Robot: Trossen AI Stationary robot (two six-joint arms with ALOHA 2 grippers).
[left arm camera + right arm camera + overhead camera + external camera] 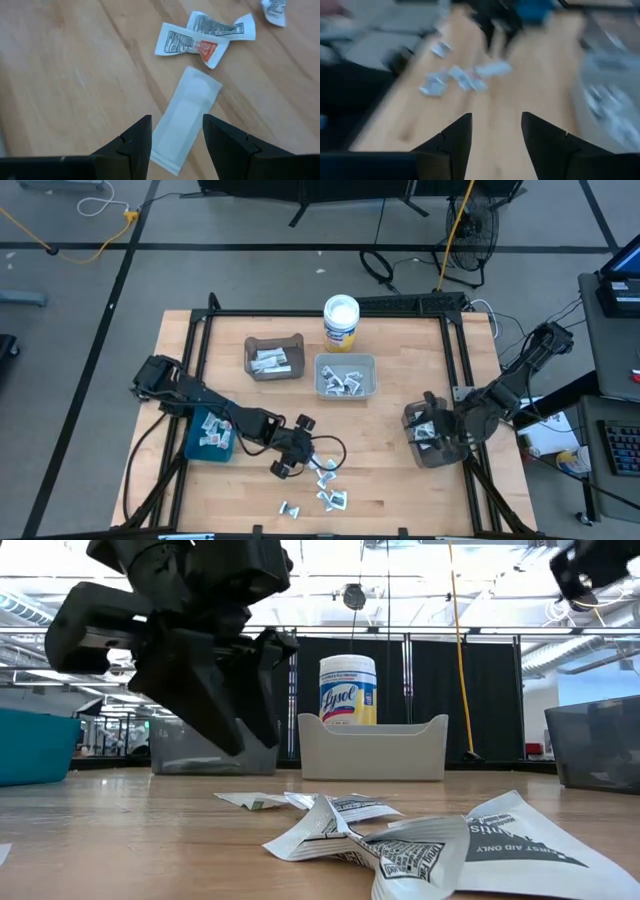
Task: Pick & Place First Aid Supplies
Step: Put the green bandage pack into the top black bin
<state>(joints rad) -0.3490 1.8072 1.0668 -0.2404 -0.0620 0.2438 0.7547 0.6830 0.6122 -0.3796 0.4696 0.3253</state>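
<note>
The first aid supplies are small white packets. Several lie loose on the wood near the table's front edge [325, 485], seen close in the low view [400, 840]. My left gripper [176, 130] hangs open just above them [283, 465]. A long flat white packet [186, 117] lies on the table below its fingers, and two printed packets [200, 37] lie beyond it. My right gripper [496, 127] is open with nothing between its fingers, above the dark grey bin [437, 448] at the table's right side, which holds packets.
A blue bin [208, 435] with packets sits under my left arm. A brown bin [273, 358] and a light grey bin [345, 376], both with packets, stand at the back. Behind them is a white round tub [341, 320]. Bare wood lies between the bins.
</note>
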